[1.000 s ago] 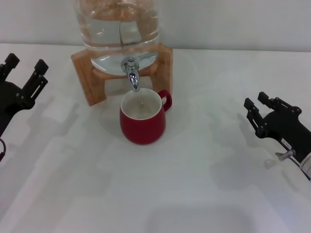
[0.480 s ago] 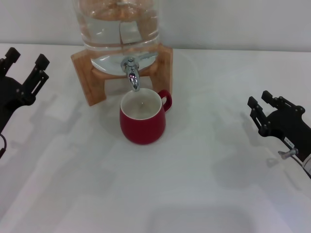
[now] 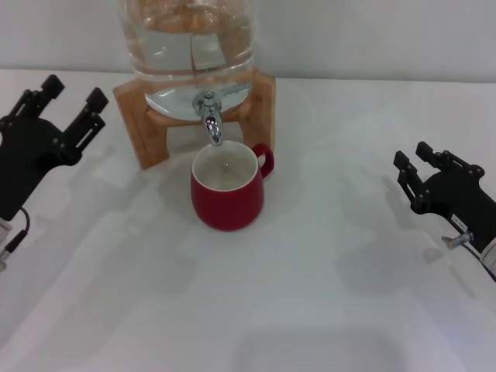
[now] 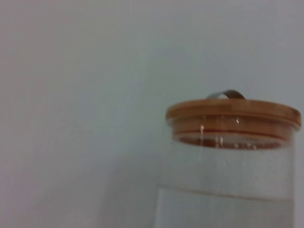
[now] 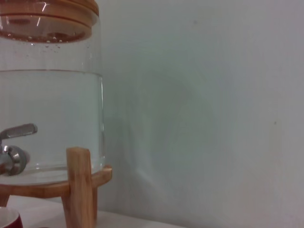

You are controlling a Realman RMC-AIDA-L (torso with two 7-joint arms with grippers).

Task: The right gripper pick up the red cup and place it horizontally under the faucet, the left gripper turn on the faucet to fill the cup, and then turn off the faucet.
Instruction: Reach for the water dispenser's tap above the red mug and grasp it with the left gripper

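Observation:
The red cup (image 3: 227, 192) stands upright on the white table, its handle toward the back right, directly below the faucet (image 3: 210, 121). The chrome faucet sticks out from the clear glass dispenser (image 3: 190, 39) on its wooden stand (image 3: 142, 116). No water stream shows. My left gripper (image 3: 74, 94) hovers open to the left of the stand, apart from it. My right gripper (image 3: 413, 159) is open at the far right, well away from the cup, holding nothing. In the right wrist view the faucet lever (image 5: 18, 130) and a sliver of the cup rim (image 5: 6, 218) appear.
The dispenser holds water and has a wooden lid (image 4: 232, 115). A pale wall runs behind the table (image 3: 310, 294). The stand's front legs (image 5: 78, 185) flank the faucet.
My left gripper has moved right, closer to the wooden stand. The right gripper shifted slightly farther right. The cup has not moved.

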